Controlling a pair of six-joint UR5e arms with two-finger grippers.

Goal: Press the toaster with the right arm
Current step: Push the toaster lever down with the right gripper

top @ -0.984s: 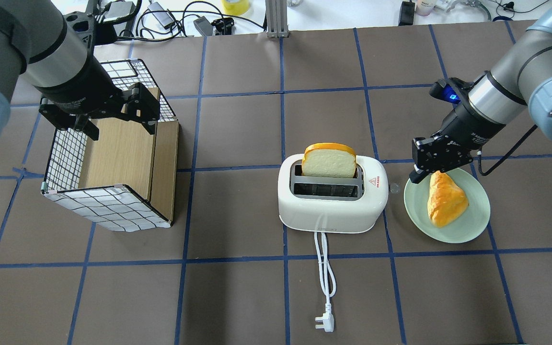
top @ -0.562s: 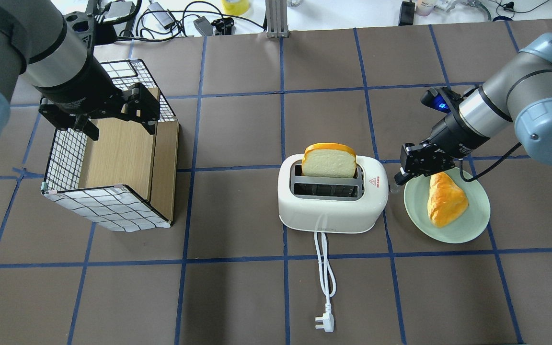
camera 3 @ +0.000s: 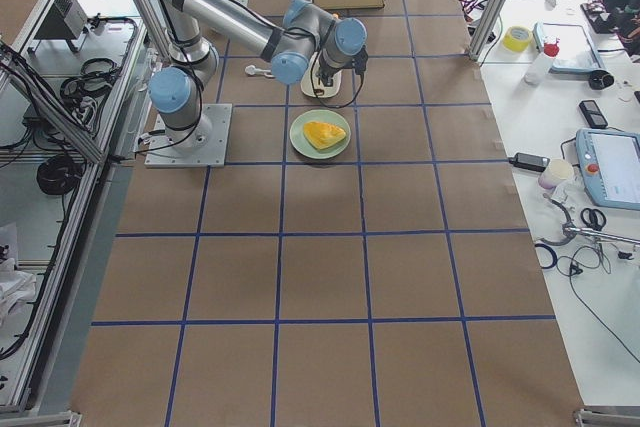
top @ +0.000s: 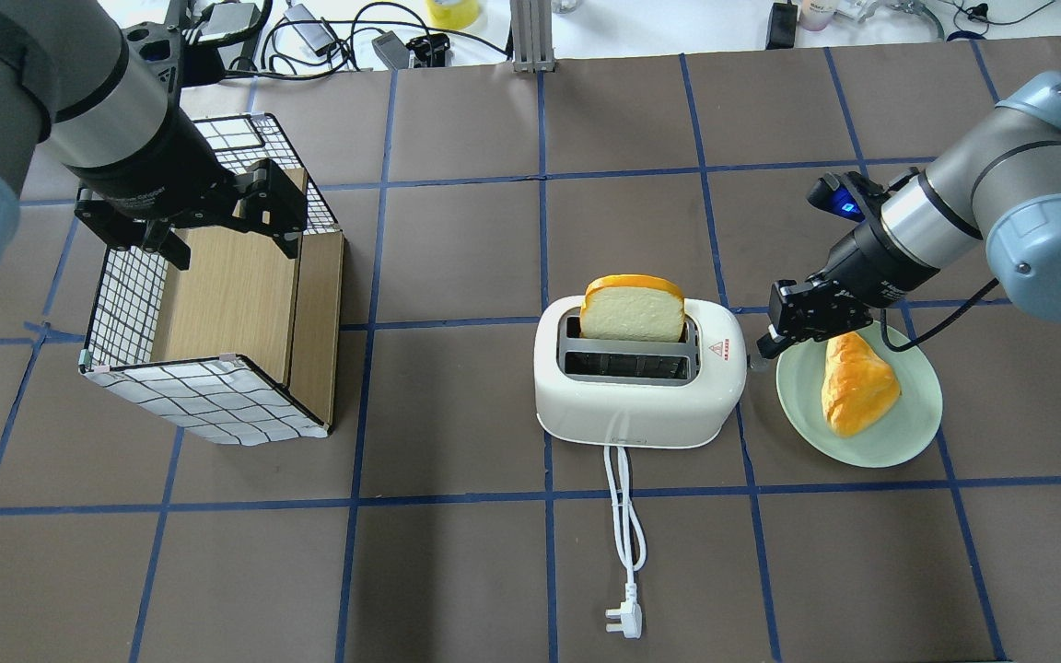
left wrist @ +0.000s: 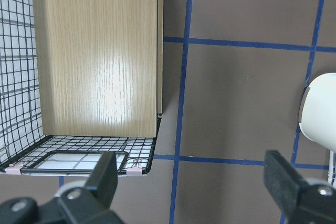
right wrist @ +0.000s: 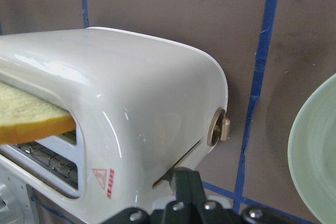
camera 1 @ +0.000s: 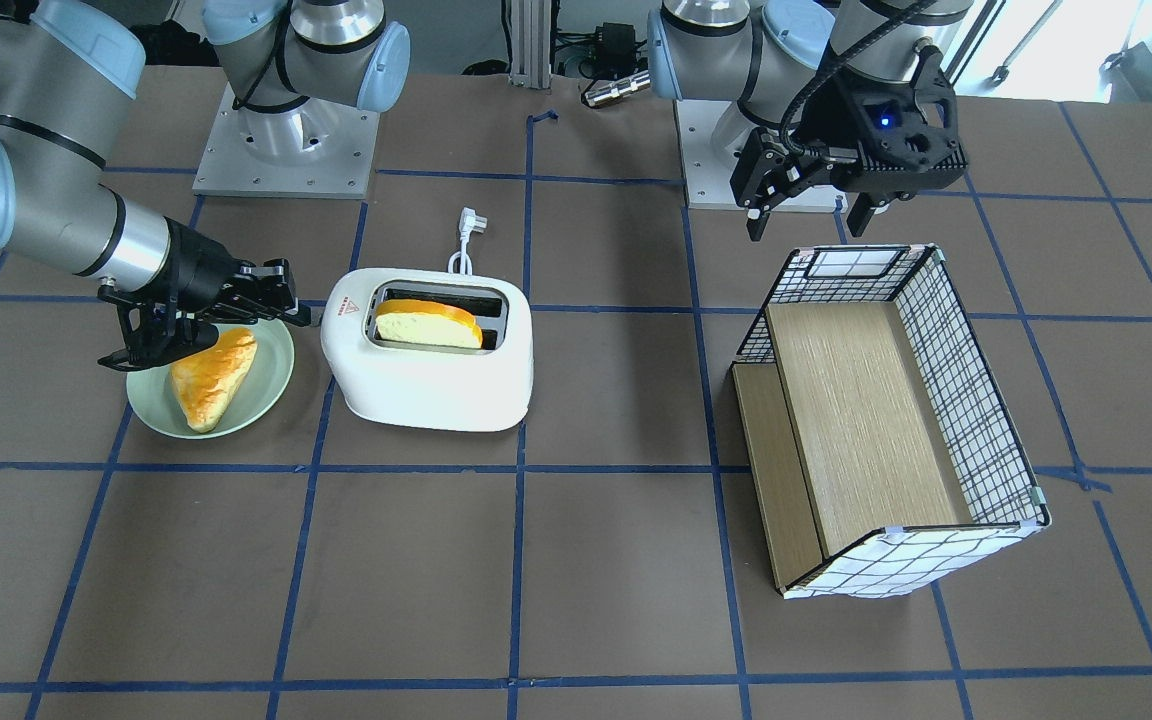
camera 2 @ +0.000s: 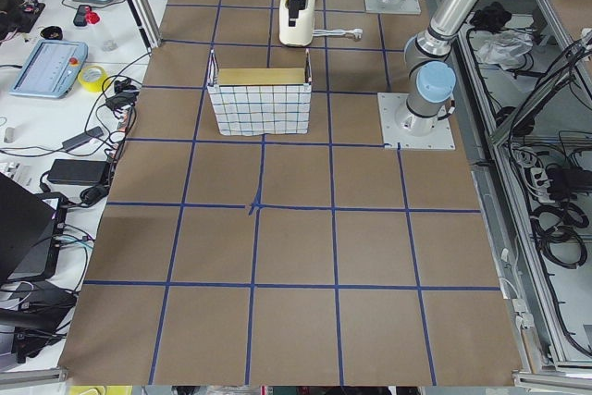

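Note:
The white toaster (top: pixel 632 405) stands mid-table with a bread slice (top: pixel 634 308) upright in its far slot. It also shows in the front view (camera 1: pixel 426 390) and the right wrist view (right wrist: pixel 147 93). My right gripper (top: pixel 759 349) is shut and empty, its tip at the toaster's right end. In the right wrist view the tip (right wrist: pixel 184 179) sits at the lever slot, just below the round knob (right wrist: pixel 218 128). My left gripper (top: pixel 231 244) is open and empty above the wire-and-wood box (top: pixel 217 396).
A green plate (top: pixel 862 442) with a yellow pastry (top: pixel 853 382) lies just right of the toaster, partly under my right wrist. The toaster's cord and plug (top: pixel 624 619) trail toward the near edge. Cables and tools lie beyond the far edge.
My right gripper has moved left from over the plate's rim to the toaster's right end. The left arm, toaster and bread have not moved.

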